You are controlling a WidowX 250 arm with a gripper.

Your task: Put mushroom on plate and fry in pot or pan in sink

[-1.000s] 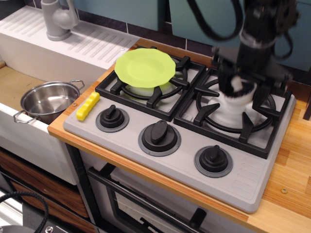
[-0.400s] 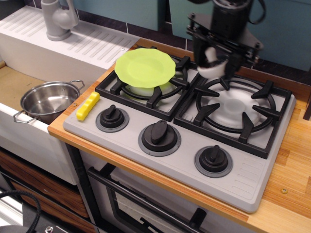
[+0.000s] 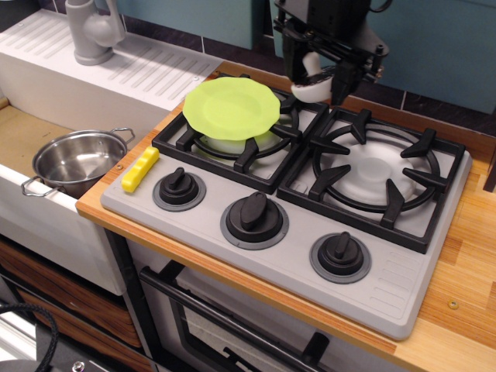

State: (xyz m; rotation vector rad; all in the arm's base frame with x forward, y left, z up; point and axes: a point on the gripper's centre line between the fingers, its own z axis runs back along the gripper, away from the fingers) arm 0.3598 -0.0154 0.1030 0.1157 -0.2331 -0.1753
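Observation:
My gripper [image 3: 316,76] is shut on the white mushroom [image 3: 311,82] and holds it in the air above the gap between the two burners, just right of the lime-green plate [image 3: 231,107]. The plate rests on the left burner grate. The yellow ridged fry [image 3: 139,169] lies on the stove's grey front left corner. The shiny steel pot [image 3: 76,160] with two loop handles sits in the sink [image 3: 23,132] at the left, empty inside.
The right burner grate [image 3: 378,177] with its white cap is bare. Three black knobs [image 3: 254,211] line the stove front. A grey tap [image 3: 91,31] stands behind the sink on the ribbed drainboard. Wooden counter [image 3: 473,256] runs along the right.
My gripper rose off the right burner with the mushroom and moved up and left, now close to the plate's right edge. The plate, fry and pot have not moved.

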